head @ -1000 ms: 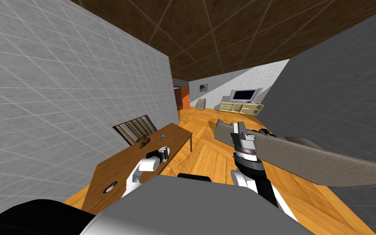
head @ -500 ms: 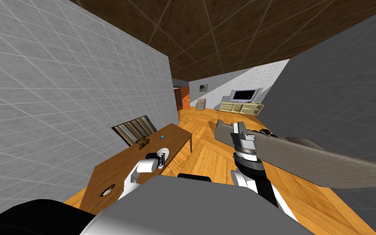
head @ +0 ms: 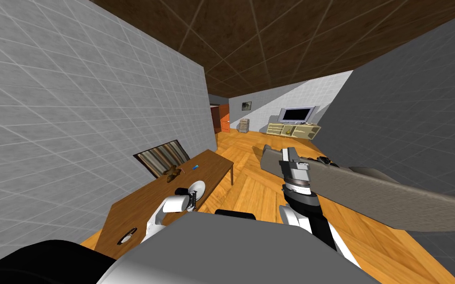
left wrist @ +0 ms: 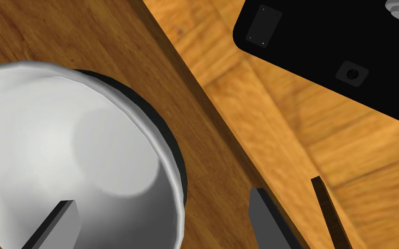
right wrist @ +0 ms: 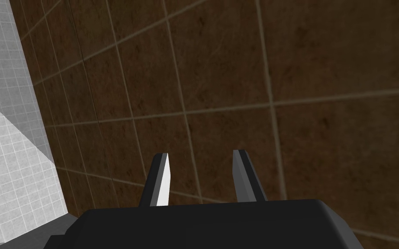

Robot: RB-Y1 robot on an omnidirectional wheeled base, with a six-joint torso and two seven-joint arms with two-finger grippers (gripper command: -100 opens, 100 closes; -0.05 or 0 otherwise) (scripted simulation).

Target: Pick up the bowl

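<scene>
Bowl [left wrist: 64, 142]: white, on the wooden table [left wrist: 107, 39] close to its floor-side edge, at my 11 o'clock. Left gripper [left wrist: 162, 196] is spread and straddles the rim, one blade inside the bowl, the other outside over the wood.

My call: sink lower, pinch the wall squarely, then lift straight up so it can't skid off the edge.

Right gripper [right wrist: 201, 153]: raised at 1 o'clock, blades apart, empty.

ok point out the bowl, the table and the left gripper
bowl [left wrist: 77, 147], left wrist view, inner floor
table [left wrist: 107, 39], left wrist view, bare top
left gripper [left wrist: 162, 196], left wrist view, midway between its open fingertips
</scene>
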